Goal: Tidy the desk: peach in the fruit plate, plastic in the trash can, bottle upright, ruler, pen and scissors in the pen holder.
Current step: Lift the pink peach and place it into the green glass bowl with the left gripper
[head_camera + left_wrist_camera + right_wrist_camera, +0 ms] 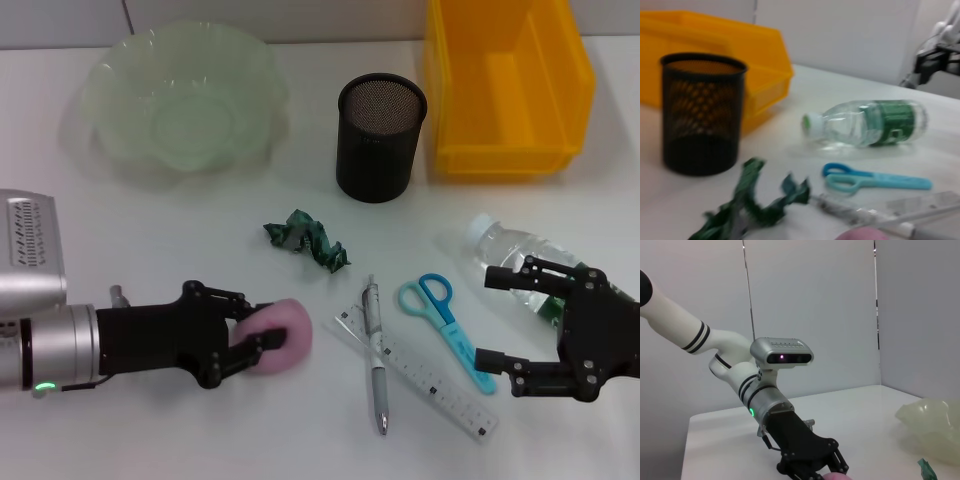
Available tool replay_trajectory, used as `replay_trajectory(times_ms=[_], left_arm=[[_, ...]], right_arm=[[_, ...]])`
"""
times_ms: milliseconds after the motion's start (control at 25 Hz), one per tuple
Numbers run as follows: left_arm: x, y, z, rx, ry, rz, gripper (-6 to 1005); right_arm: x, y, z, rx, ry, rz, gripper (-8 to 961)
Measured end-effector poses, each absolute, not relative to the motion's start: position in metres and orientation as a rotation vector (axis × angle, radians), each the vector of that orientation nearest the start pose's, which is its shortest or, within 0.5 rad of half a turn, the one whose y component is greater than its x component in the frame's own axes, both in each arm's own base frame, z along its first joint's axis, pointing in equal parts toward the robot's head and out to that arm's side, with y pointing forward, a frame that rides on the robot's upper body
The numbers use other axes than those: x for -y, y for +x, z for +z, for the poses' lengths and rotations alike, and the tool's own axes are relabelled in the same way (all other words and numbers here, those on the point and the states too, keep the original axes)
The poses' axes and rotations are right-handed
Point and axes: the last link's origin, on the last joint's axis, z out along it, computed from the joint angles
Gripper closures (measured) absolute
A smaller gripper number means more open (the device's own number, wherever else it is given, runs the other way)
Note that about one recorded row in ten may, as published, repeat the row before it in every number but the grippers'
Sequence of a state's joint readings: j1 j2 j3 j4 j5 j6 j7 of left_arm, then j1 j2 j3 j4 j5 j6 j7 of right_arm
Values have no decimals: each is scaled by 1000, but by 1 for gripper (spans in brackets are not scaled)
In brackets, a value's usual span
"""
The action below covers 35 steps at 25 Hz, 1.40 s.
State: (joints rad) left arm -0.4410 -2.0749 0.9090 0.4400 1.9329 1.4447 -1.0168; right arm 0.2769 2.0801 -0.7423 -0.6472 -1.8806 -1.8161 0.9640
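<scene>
White desk: fruit plate (180,110), pen holder (380,137) (both unfilled).

text: none legible | bottle (875,122) label: unreadable | ruler (420,375) marks: too small

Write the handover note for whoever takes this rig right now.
Left gripper: closing on the pink peach, low at the table's near left.
Right gripper: open, beside the lying water bottle, holding nothing.
Green plastic wrapper, pen, clear ruler and blue scissors all lie on the table in front of the black mesh pen holder.
Fruit plate far left and yellow bin far right hold nothing.
Done: nothing placed yet.
Left: peach to plate, wrapper to bin, bottle upright, pen, ruler and scissors into holder.
</scene>
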Motion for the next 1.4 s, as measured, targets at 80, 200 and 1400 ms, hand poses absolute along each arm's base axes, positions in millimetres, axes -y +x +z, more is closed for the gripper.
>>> replay_trajectory(times_ms=[80,200,1400], left_arm=[[-276,-292,-58,378,-2885,-592,687],[-278,-286,-54,343,-2878,-638,755],[-441,-246,-9,552,-2000,-656,758]], right_arm=[[-236,297,3,-263,-2742,892,111],[-234,298,4,-269,-2737,894,111],[-233,296,1,-324,-2735,947,113]])
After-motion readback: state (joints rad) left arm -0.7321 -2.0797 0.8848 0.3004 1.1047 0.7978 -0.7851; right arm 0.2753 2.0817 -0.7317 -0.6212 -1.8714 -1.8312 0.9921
